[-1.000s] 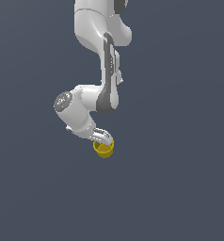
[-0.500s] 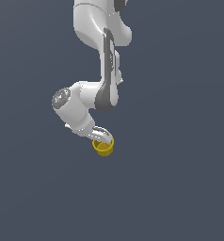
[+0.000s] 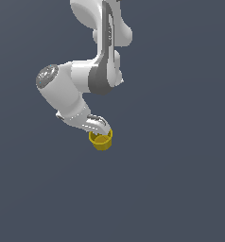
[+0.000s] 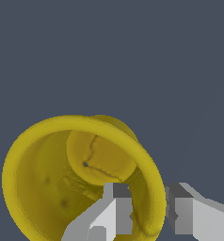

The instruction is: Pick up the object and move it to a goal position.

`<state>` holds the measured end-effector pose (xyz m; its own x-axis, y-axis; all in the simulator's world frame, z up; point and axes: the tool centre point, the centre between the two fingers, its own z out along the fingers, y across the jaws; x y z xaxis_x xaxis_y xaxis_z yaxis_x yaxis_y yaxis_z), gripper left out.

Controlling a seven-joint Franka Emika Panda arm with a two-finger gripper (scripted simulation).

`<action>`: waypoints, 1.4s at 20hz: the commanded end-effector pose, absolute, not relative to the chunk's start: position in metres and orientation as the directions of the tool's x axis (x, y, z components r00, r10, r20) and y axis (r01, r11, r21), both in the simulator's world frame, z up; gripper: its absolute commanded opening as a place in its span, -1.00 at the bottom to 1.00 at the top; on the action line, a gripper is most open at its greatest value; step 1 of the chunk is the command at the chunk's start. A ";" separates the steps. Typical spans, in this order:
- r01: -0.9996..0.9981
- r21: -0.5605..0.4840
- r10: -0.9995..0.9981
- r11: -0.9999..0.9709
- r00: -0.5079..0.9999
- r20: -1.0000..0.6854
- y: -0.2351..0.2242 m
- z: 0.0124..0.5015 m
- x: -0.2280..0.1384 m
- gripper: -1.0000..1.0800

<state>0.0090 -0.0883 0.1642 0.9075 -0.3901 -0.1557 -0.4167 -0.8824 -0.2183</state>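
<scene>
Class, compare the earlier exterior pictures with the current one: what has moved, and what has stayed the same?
The arm and the cup visibly moved. The arm's elbow moved up and toward the exterior view's left. The gripper stays clamped on the yellow cup's wall, one finger inside the rim and one outside, and the cup sits higher and slightly further left in the picture.

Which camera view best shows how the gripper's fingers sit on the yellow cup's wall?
The wrist view: one finger sits inside the yellow cup, the other outside its rim. The exterior view shows only the small cup under the gripper.
</scene>
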 end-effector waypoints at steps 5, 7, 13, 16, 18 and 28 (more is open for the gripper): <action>-0.417 -0.218 -0.391 -0.883 0.908 -0.152 -0.097 0.239 0.014 -1.00; -0.417 -0.217 -0.391 -0.883 0.908 -0.152 -0.100 0.262 0.015 -1.00; -0.417 -0.217 -0.391 -0.883 0.908 -0.153 -0.108 0.327 0.020 -1.00; -0.416 -0.217 -0.390 -0.883 0.908 -0.153 -0.111 0.356 0.023 -1.00; -0.416 -0.217 -0.390 -0.883 0.908 -0.153 -0.113 0.373 0.025 -1.00; -0.415 -0.219 -0.389 -0.883 0.908 -0.153 -0.120 0.427 0.032 -1.00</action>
